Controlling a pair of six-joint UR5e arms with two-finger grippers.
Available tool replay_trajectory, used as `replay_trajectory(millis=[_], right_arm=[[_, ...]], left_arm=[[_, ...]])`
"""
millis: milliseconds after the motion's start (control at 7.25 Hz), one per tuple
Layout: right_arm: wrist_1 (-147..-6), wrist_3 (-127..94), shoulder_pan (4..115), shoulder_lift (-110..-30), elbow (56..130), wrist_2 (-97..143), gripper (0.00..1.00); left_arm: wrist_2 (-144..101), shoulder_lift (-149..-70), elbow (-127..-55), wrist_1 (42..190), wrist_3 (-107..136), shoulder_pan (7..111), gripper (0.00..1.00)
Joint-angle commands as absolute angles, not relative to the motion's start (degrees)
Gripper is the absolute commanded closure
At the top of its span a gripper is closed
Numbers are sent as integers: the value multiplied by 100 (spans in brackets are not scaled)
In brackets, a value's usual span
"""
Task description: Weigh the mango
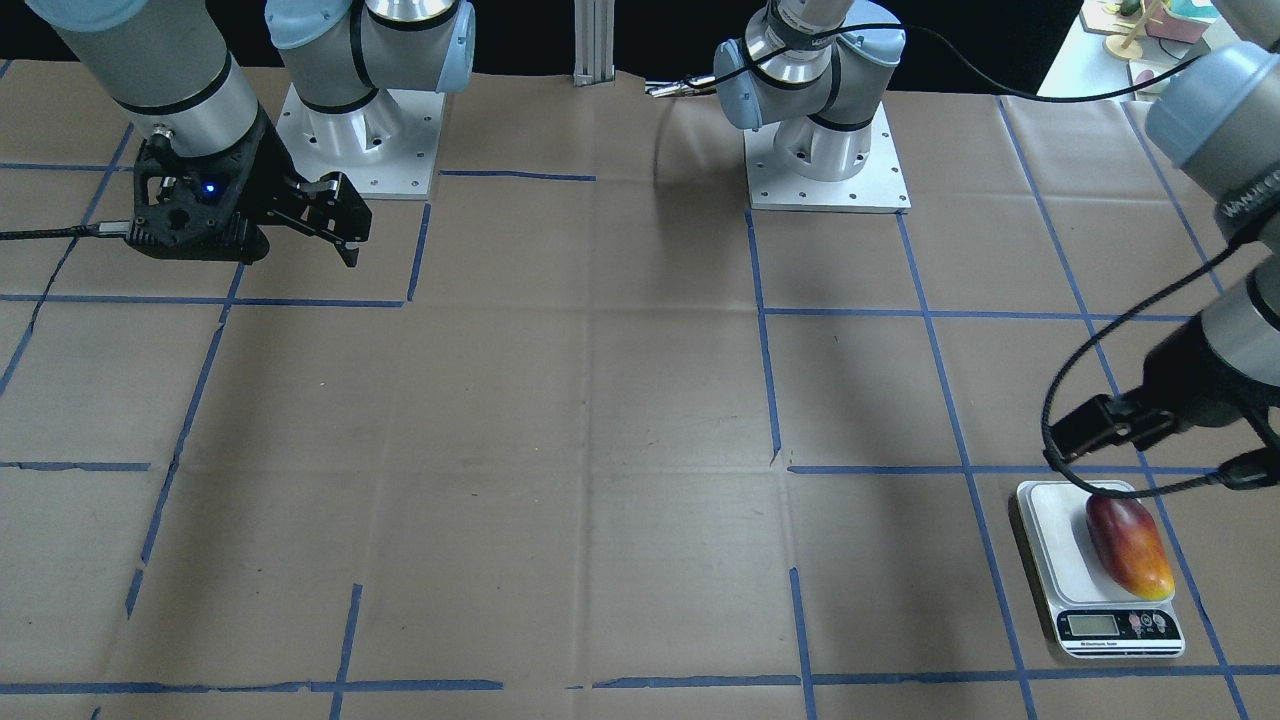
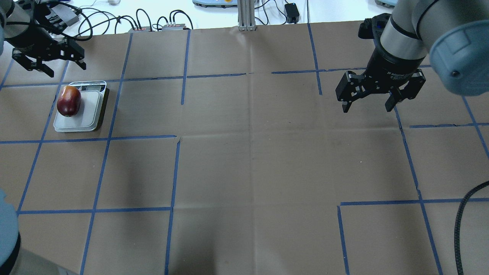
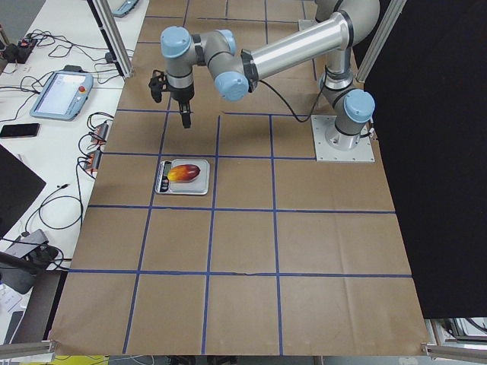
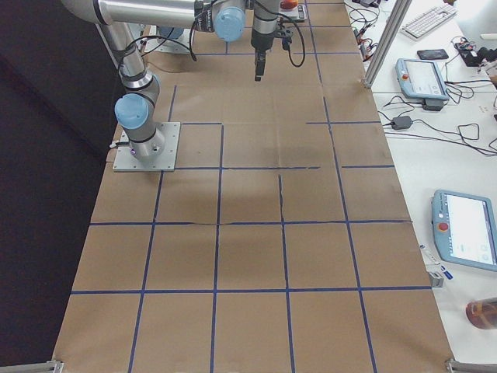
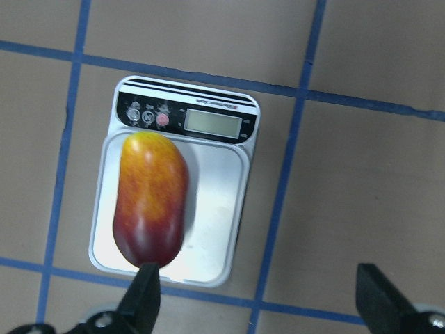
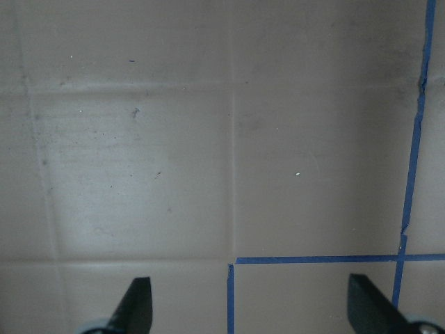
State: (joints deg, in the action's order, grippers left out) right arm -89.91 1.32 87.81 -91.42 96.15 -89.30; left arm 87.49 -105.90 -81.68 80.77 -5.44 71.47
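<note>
A mango point(image 5: 151, 198) lies on a small white kitchen scale point(image 5: 215, 209) at the left of the table point(image 2: 248, 152), toward the far side as seen from behind the robot. The fruit is a long, smooth oval with a glossy skin. It is dark red at the blunt end nearer the robot, warms through orange along its middle, and turns yellow at the end that sits just beside the scale's display point(image 5: 213, 123). It rests lengthwise on the left half of the weighing plate, with its flank reaching the plate's left edge and the right half of the plate bare. The display is blank.

The left gripper point(image 5: 257, 296) hangs in the air over the scale's part of the table, clear of the fruit. Its fingers are spread wide and hold nothing. In the wrist view one fingertip overlaps the mango's red end, but the side view shows the gripper well above it.

Well apart, at the right of the table, the right gripper point(image 2: 366, 109) hovers over bare brown paper, its fingers likewise parted and empty. The paper covering the table is creased and marked off in squares by blue tape point(image 2: 174, 172).
</note>
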Motion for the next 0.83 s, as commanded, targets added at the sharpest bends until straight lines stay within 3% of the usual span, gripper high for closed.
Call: replay_trajectory(millis=[0, 276, 690], right_arm=[[-8991, 132, 8780, -9141, 9615, -8930, 0], [-8991, 132, 8780, -9141, 9615, -8930, 0], [-8991, 132, 8780, -9141, 9615, -8930, 0]], left_arm=[[8745, -10074, -8113, 9032, 304, 7986, 1], [8754, -9941, -8217, 9184, 536, 8716, 1], [8884, -9686, -8366, 9395, 457, 8877, 1]])
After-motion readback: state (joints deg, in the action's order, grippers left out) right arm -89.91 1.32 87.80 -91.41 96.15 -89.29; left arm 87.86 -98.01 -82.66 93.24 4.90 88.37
